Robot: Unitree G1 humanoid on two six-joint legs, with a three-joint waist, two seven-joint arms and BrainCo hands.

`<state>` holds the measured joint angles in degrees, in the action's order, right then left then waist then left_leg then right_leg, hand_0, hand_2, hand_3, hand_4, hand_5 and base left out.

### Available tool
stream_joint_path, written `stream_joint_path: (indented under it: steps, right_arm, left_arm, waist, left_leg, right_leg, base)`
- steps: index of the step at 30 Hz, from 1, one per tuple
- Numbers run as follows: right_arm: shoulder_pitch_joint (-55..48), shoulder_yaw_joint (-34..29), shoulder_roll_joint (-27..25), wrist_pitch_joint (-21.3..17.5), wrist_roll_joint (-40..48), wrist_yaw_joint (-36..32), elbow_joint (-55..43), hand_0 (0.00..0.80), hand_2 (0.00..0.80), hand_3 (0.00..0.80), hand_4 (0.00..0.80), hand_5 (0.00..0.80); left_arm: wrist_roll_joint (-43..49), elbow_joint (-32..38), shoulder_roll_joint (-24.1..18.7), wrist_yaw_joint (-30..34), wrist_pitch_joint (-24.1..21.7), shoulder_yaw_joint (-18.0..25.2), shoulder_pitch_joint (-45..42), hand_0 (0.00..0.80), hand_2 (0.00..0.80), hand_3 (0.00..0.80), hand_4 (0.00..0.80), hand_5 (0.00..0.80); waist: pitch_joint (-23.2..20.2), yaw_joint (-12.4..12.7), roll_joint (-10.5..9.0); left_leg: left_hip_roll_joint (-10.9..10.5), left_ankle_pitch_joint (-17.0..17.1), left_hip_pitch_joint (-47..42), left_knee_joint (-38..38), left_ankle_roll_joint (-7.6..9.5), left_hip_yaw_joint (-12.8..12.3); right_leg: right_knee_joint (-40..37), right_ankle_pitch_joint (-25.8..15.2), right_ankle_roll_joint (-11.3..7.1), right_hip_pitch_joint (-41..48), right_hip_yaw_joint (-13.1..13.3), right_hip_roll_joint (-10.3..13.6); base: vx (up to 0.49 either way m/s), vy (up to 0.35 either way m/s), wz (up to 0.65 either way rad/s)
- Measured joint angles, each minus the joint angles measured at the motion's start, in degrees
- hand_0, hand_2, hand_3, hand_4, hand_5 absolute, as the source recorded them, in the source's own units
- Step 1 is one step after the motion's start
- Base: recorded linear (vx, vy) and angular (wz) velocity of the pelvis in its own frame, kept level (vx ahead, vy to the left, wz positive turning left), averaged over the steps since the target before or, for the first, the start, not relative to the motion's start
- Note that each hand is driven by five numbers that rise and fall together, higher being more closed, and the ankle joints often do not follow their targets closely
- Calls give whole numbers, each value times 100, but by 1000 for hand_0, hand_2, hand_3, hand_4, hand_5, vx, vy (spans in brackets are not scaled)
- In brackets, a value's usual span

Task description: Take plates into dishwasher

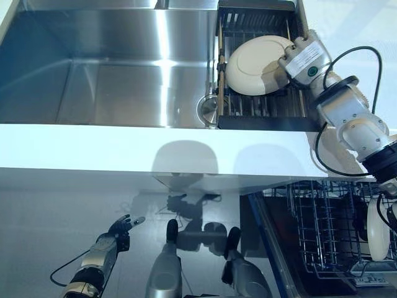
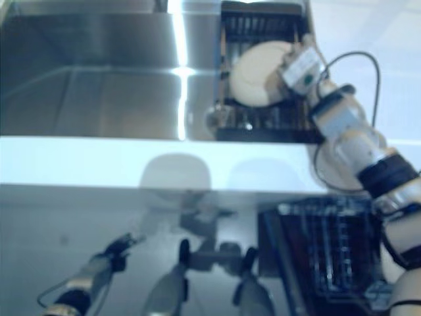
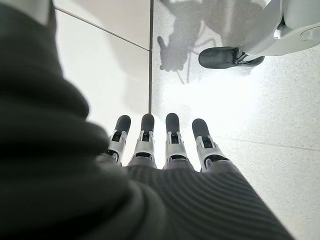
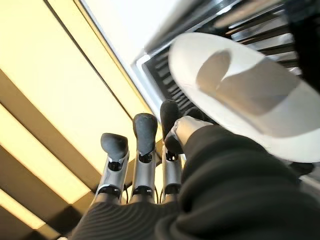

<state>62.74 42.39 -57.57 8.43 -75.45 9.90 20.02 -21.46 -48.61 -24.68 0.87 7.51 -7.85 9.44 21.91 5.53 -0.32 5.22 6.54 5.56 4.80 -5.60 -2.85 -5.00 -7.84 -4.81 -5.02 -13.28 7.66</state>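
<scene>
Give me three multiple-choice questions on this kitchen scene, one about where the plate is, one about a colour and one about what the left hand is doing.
1. Where is the cream plate?
A. on the floor
B. in the dish rack at the right end of the sink
C. in the left hand

2. What colour is that dish rack?
A. black
B. red
C. yellow

3. How is the left hand?
A. curled round a plate
B. pressing on the counter
C. open and empty, low over the floor

Answers:
1 B: the plate leans in the rack, with the right hand beside it.
2 A: its bars and frame are black in the eye views.
3 C: the left wrist view shows straight fingers with only floor past them.
</scene>
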Motion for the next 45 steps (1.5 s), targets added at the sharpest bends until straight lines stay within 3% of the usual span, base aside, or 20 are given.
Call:
stream_joint_path:
  steps: [12,13,14,15,25,45]
  right_arm:
    - [11,5,-16,106,545,43,-16,800,800,800,800,800]
    - [11,6,-16,94,584,34,-16,759,759,759,759,759]
    - [11,7,-15,74,666,12,-16,433,433,433,433,433]
    - [11,9,-11,34,817,-87,-16,0,0,0,0,0]
    - [10,160,192,-275,1543,-670,-11,0,0,0,0,0]
    - [-8,207,305,-504,1294,-1544,-99,0,0,0,0,0]
  left_arm:
    - [-1,-11,3,8,4,-1,17,0,0,0,0,0]
    - [-1,-10,3,8,4,-1,20,0,0,0,0,0]
    - [0,-10,3,8,4,-1,23,0,0,0,0,0]
    - [0,-10,3,10,3,-1,24,0,0,0,0,0]
    - [-1,-10,-3,46,9,-12,27,0,0,0,0,0]
    - [46,-9,11,-44,19,-15,-42,0,0,0,0,0]
  waist:
    - [-28,14,45]
    - [-28,14,45]
    - [-28,13,45]
    - [-31,14,45]
    - [-145,16,35]
    - [-283,24,-200]
  left_leg:
    - [-16,7,23,-1,5,29]
    - [-19,7,26,-2,5,34]
    - [-20,7,27,-2,5,36]
    - [-21,7,27,-2,6,37]
    - [-27,12,29,-2,11,39]
    - [-29,14,29,-1,12,39]
  right_leg:
    - [3,-1,-4,-1,-29,14]
    - [3,0,-5,-1,-34,17]
    - [3,0,-6,-1,-35,18]
    - [3,1,-7,-1,-36,19]
    - [3,1,-9,-1,-39,25]
    - [4,-1,-13,3,-47,27]
  base:
    - [0,0,0]
    - [0,0,0]
    - [0,0,0]
    - [0,0,0]
    - [0,0,0]
    - [0,0,0]
